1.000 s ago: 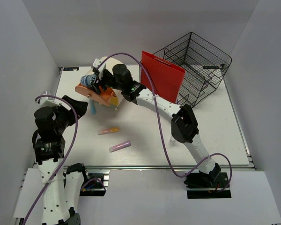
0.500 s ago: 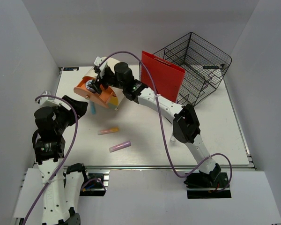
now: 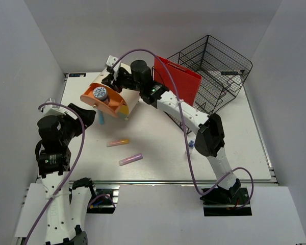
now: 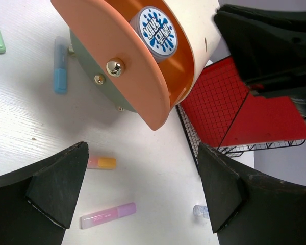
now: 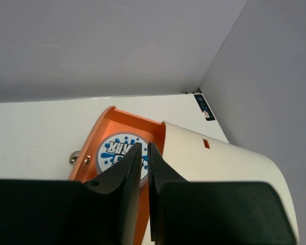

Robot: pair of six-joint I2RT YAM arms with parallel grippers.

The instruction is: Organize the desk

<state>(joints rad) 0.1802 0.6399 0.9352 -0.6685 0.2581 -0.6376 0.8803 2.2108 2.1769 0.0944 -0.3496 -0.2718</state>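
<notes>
The desk (image 3: 158, 148) fills the centre of the top view as a white rectangular surface with a metal rail along its lower edge. The right gripper (image 5: 144, 148) is positioned at the upper left of the desk, above the orange-and-cream organizer (image 3: 89, 97). Its fingers are drawn together to a thin slit and hold nothing. Directly beyond the fingertips, a round blue-and-white lid (image 5: 115, 150) sits in the organizer's orange compartment. The left gripper (image 4: 143, 148) is at the left side of the top view; its fingers are spread wide and hold nothing. The organizer is tilted (its lower edge points toward the desk centre). A blue marker (image 3: 101, 118) lies just below it. A pink-and-yellow marker (image 3: 117, 142) and a pink-and-purple marker (image 3: 130, 159) lie lower, near each other. A red panel (image 3: 176, 81) stands against the wire basket (image 3: 219, 66) at the upper right.
</notes>
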